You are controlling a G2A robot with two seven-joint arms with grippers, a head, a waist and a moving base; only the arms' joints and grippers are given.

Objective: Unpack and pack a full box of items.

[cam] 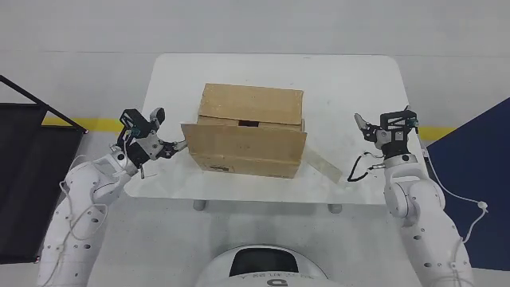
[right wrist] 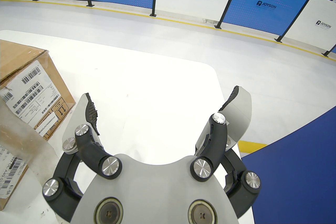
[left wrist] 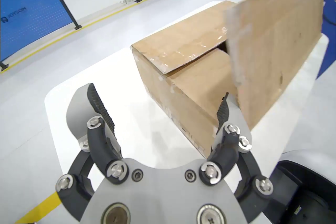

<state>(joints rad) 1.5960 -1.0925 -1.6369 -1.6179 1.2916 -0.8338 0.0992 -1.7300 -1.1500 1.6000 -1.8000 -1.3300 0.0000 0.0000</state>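
Pincers on both arms are seen spread wide, with nothing held. The left pincer (cam: pixel 167 150) (left wrist: pixel 157 91) is placed at the left end of the cardboard box (cam: pixel 249 131), with one of its fingers (left wrist: pixel 227 110) just beside the edge of the raised near flap (cam: pixel 243 142); whether contact is made cannot be told. The right pincer (cam: pixel 365 127) (right wrist: pixel 162 92) is held over the white table (cam: pixel 351 80), apart from the box's right end. The box is set at the middle of the table, its far flap (cam: pixel 251 104) laid over the top and a dark gap left between the flaps. A clear tape strip (cam: pixel 325 166) is trailed from the near right corner onto the table.
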